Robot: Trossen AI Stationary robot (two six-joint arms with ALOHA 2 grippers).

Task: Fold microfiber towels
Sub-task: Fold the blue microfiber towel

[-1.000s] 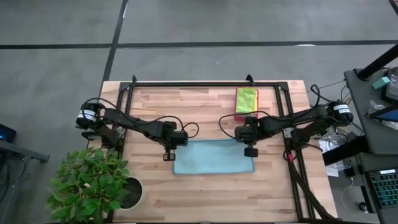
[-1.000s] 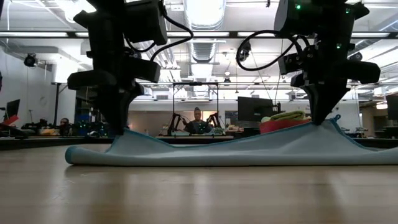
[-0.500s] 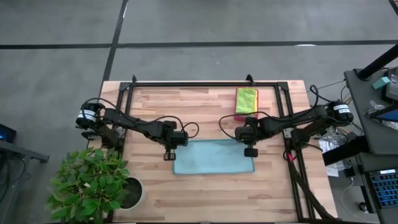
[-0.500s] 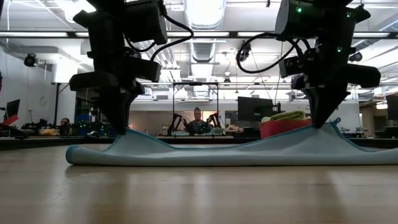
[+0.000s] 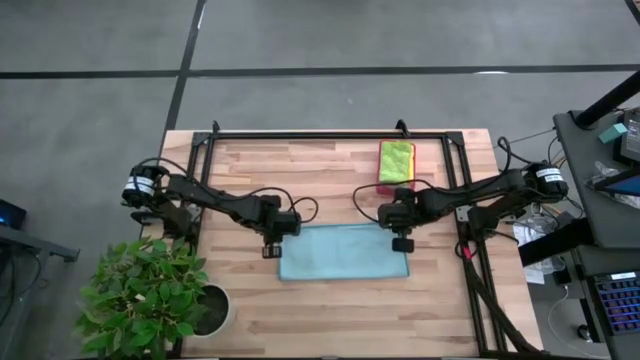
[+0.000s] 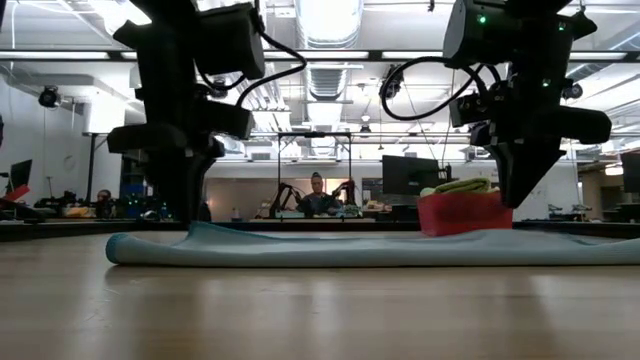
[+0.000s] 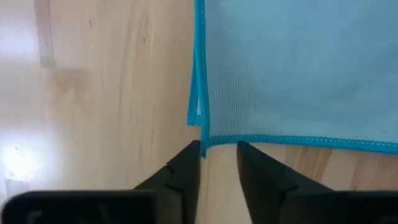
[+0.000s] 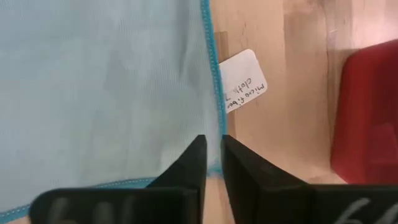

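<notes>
Wooden table (image 5: 330,300): bare boards inside a black frame.

Light blue towel (image 5: 343,252): lies mostly flat on the table as a wide rectangle, spread between the two grippers; its far corners sit directly under them. In the low view its far left corner still stands up in a small peak.

Red tray (image 5: 412,170): beyond the right gripper, away from the blue towel, carrying a stack of folded towels (image 5: 396,160), lime green on top with yellow at the edge.

Left gripper (image 5: 272,247): over the towel's far left corner. Fingers (image 7: 186,177) stand slightly apart; the towel's hemmed corner lies just ahead of the tips, not clamped.

Right gripper (image 5: 402,241): over the far right corner. Fingers (image 8: 196,165) are nearly together with a narrow gap, and the towel's hem runs straight up to that gap; whether they pinch it I cannot tell.

Paper label (image 8: 242,89): handwritten, lying on the table just beside the towel's edge, between the right gripper and the tray.
</notes>
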